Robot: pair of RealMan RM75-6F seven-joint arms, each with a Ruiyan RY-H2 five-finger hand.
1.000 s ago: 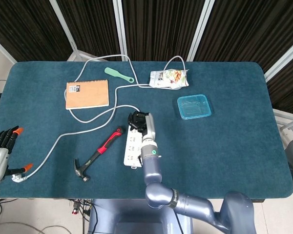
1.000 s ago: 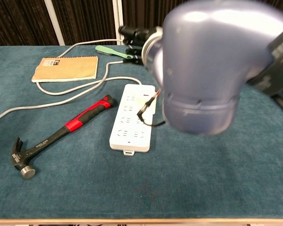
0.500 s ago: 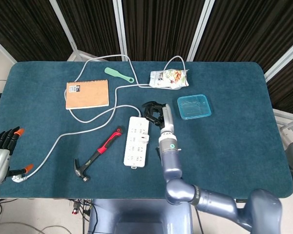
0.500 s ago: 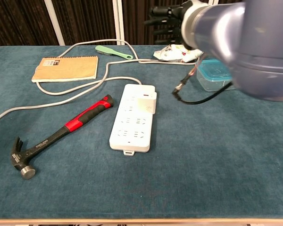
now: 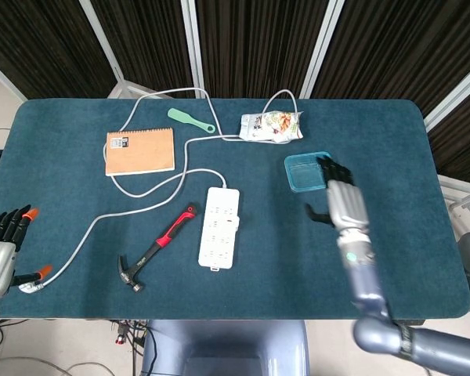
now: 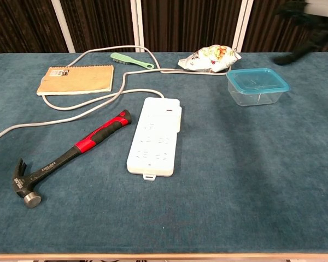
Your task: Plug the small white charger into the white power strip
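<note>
Blue table [image 5: 392, 258] holds white power strip [image 6: 154, 136] w/ small white charger [image 6: 174, 118] plugged at far end; right hand [image 5: 341, 200] raised, empty, fingers apart; left hand [image 5: 1, 251] fingers spread.

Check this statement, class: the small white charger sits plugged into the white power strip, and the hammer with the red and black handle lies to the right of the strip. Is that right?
One thing is wrong: the hammer lies to the left of the white power strip, not the right, as the chest view shows. The small white charger does sit on the strip, at its right edge.
</note>
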